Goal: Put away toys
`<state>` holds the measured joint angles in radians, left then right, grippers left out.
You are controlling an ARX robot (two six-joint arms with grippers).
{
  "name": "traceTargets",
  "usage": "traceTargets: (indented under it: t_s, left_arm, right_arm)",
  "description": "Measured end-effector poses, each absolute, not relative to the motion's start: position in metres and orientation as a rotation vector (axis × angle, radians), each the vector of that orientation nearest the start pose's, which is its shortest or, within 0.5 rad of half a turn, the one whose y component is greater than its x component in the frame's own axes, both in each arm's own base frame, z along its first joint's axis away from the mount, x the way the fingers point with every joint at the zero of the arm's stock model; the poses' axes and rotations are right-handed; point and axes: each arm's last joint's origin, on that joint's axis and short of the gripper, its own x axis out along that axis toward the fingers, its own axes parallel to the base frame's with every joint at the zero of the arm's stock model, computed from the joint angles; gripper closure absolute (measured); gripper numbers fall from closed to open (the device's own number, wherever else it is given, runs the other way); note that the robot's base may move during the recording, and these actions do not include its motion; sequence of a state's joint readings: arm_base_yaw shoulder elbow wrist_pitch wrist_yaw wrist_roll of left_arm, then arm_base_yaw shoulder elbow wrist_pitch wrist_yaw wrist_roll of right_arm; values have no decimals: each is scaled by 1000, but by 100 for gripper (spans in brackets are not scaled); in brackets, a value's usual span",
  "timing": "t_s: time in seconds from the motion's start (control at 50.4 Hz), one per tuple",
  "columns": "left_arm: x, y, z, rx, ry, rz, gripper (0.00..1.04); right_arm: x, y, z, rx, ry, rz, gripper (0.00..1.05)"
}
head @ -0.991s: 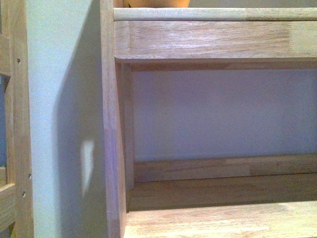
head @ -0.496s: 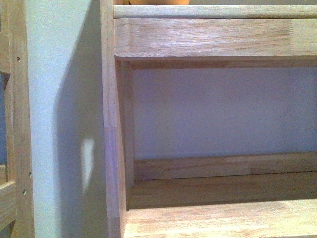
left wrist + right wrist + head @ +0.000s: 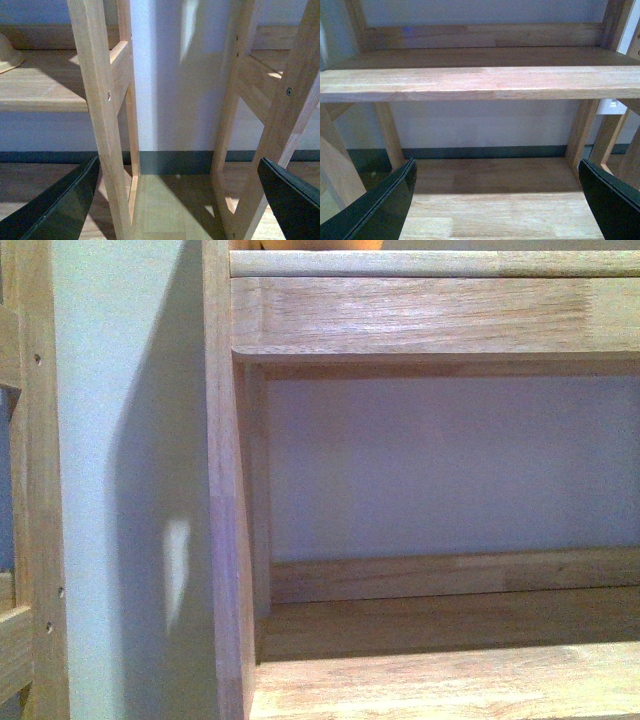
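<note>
Both of your grippers, left gripper and right gripper, gape empty before the wooden shelf unit; an orange plush toy seemingly rests on its upper shelf, apparently stowed.

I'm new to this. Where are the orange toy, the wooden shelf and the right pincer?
orange toy [image 3: 315, 244]: front view, its bottom edge.
wooden shelf [image 3: 430, 315]: front view, front board.
right pincer [image 3: 497, 200]: right wrist view, midway between fingertips.

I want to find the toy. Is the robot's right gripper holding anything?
No. In the right wrist view the right gripper is spread wide open, with only the bare light wooden shelf and the lower wooden board between its fingers.
</note>
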<state>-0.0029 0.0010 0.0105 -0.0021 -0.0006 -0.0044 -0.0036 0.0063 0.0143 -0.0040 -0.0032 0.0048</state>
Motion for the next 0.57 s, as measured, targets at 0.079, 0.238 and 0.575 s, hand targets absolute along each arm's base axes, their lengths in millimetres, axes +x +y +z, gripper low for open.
traceTargets:
  t_s: [0.079,0.238,0.575]
  left_arm:
    - [97,0,167,-4,-7,-2,6]
    - [97,0,167,-4,-7,-2,6]
    - [97,0,167,-4,-7,-2,6]
  right_arm:
    - [97,0,168,5,-4,0,7]
    - [97,0,168,5,-4,0,7]
    - [97,0,168,5,-4,0,7]
